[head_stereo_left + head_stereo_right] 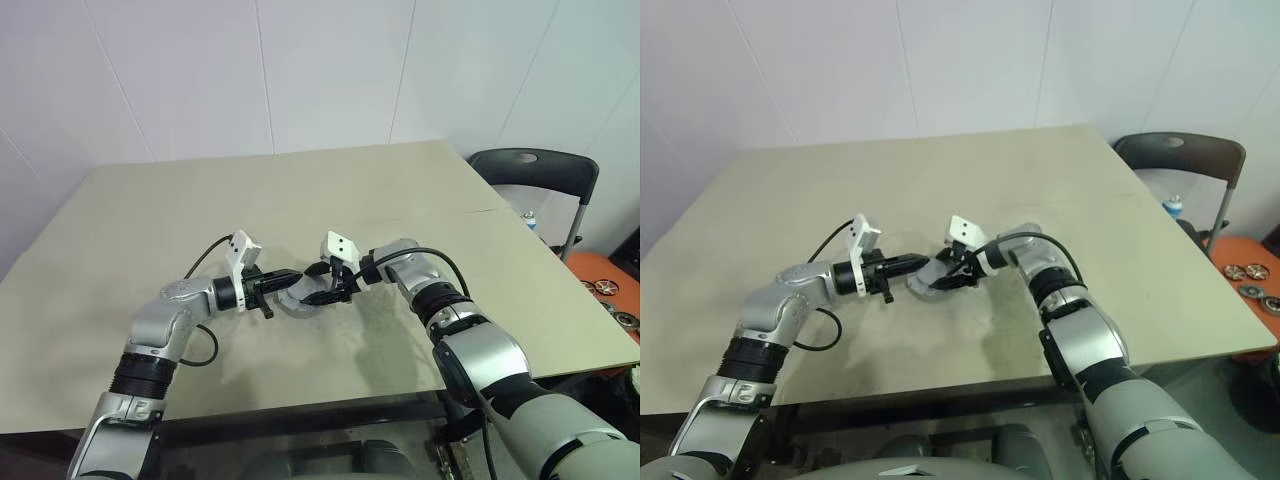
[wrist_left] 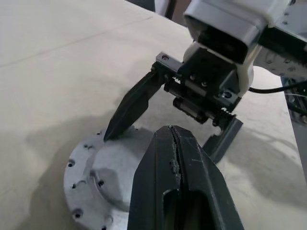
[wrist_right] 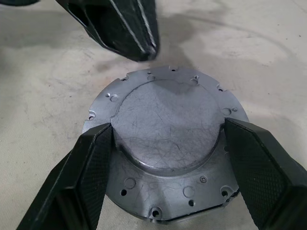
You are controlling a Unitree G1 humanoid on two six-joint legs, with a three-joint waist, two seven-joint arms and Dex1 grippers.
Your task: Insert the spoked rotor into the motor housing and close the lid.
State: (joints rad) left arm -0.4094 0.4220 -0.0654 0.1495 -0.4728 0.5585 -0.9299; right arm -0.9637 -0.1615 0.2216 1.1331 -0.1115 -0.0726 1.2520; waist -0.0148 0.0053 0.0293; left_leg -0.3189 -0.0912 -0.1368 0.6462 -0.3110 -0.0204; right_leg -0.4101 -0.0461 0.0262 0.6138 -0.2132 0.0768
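Observation:
A round grey metal lid [image 3: 165, 143], with a raised centre and screw holes round its flange, lies near the front middle of the tan table [image 1: 300, 200]. My right gripper [image 3: 168, 124] reaches in from the right, and its wide-set fingers [image 3: 91, 167] press against both sides of the raised centre. My left gripper [image 2: 170, 130] is shut and empty, and its tip hovers just over the lid's [image 1: 293, 305] left edge, close to the right gripper [image 1: 316, 287]. The spoked rotor and the motor housing are hidden; I cannot tell what lies under the lid.
A dark chair [image 1: 535, 170] stands off the table's far right corner, with a small bottle [image 1: 529, 217] beside it. Round metal parts [image 1: 605, 288] lie on an orange surface beyond the right edge. The table's front edge runs just below my arms.

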